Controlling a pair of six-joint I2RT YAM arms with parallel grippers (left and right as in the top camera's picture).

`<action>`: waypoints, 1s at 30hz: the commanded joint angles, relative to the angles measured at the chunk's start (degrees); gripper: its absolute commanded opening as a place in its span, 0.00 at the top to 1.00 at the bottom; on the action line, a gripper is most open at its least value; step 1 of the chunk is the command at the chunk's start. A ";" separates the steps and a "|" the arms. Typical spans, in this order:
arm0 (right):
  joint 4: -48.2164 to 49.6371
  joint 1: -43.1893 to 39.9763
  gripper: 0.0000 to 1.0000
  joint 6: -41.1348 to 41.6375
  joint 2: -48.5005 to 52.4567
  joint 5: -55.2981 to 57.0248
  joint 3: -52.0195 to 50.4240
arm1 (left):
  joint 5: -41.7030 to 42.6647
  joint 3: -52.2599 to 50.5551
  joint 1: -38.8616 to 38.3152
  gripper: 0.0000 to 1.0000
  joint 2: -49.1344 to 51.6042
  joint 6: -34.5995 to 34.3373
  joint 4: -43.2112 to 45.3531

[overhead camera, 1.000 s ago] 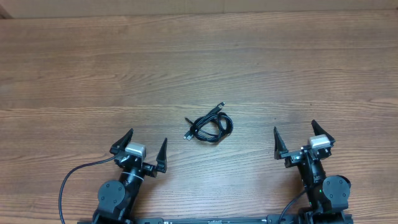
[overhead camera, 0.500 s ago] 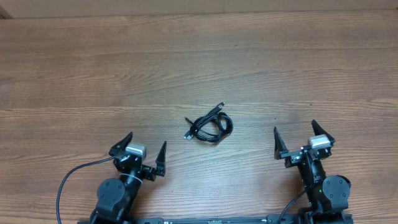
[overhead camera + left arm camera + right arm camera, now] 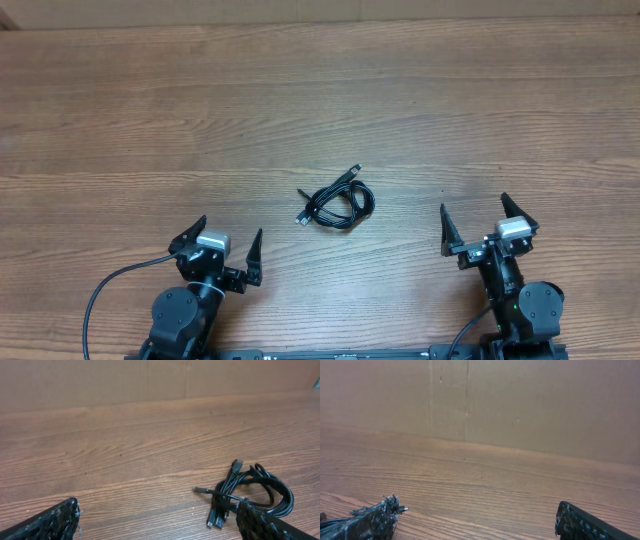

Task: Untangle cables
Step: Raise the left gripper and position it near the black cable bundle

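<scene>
Broad wooden table (image 3: 320, 90) under everything, backed by a plain brown wall (image 3: 520, 400) at the far edge.

At the near edge, left gripper (image 3: 231, 225) and right gripper (image 3: 473, 202), well apart, both well above the wood. Jaws of each spread wide, nothing between them; in the left wrist view part of the cables shows in the gap, farther out, in the right one mostly bare wood and wall.

Between the two and farther out, near the table's middle: the cables (image 3: 338, 205), one small knotted black bundle. Lies flat, touches neither gripper. Sits ahead and to the right of the left gripper, ahead and to the left of the right one. Looks somewhat nearer the left from overhead, and shows plainly only in the left wrist view (image 3: 250, 490). Long axis slanted, near-left to far-right.

Smallest: near plugs (image 3: 301, 217) at the near-left end, toward the left gripper; far plug (image 3: 355, 170) at the far-right end. Likely first reach: left arm forward and rightward onto that near end, right arm for the far side.
</scene>
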 commanded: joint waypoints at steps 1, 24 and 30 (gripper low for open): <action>0.26 -0.13 0.00 -0.39 -0.57 0.50 -0.59 | -0.96 1.99 0.24 0.00 0.46 1.31 -0.94; 0.26 -0.13 0.00 -0.39 -0.57 0.50 -0.59 | -2.38 15.61 0.24 0.00 31.63 1.95 -3.76; 0.26 -0.13 0.00 -0.39 -0.57 0.50 -0.59 | -2.38 20.74 0.24 0.00 42.62 1.97 -5.81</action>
